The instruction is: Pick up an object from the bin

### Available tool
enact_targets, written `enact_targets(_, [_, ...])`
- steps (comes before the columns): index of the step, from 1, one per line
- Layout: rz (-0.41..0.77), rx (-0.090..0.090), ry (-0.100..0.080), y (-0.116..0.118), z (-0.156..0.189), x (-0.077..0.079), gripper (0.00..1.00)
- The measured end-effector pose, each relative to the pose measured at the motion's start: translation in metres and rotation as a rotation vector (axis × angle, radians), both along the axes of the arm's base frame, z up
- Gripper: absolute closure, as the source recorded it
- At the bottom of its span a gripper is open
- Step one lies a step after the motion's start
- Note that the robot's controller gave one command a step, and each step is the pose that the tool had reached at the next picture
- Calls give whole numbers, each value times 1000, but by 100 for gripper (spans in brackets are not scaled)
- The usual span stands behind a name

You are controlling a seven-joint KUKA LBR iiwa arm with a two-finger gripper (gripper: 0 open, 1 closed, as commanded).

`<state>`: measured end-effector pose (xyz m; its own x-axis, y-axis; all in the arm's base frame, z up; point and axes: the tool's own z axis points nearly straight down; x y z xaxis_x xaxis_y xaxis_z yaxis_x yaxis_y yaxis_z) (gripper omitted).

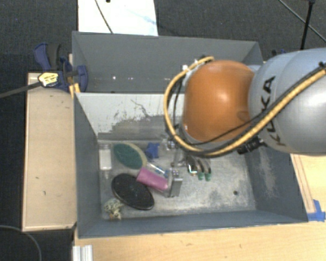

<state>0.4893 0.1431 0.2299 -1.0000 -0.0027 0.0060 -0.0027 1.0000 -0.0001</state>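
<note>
My gripper reaches down below the orange wrist cover, in the middle of the bin floor. Its tip stands right beside the right end of a pink cylinder, which lies tilted on the floor. A black round disc lies just left of and below the pink cylinder, partly under it. A green oval pad with a pale rim rests behind them. A small blue piece lies next to the pad, close to the gripper's body.
Small green-tipped pieces lie just right of the gripper. A clear little block sits by the left wall and a crumpled speckled lump in the front left corner. The arm and its cables cover the bin's back right.
</note>
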Motion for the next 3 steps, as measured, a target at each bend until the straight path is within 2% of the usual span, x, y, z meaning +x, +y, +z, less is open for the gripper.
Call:
enact_targets(1, [-228,-2,-1,-10,-137,-5,0])
enact_targets(2, [-234,1,-8,-9,-133,-3,100])
enact_targets(3, [-237,2,-13,-11,8,11,100])
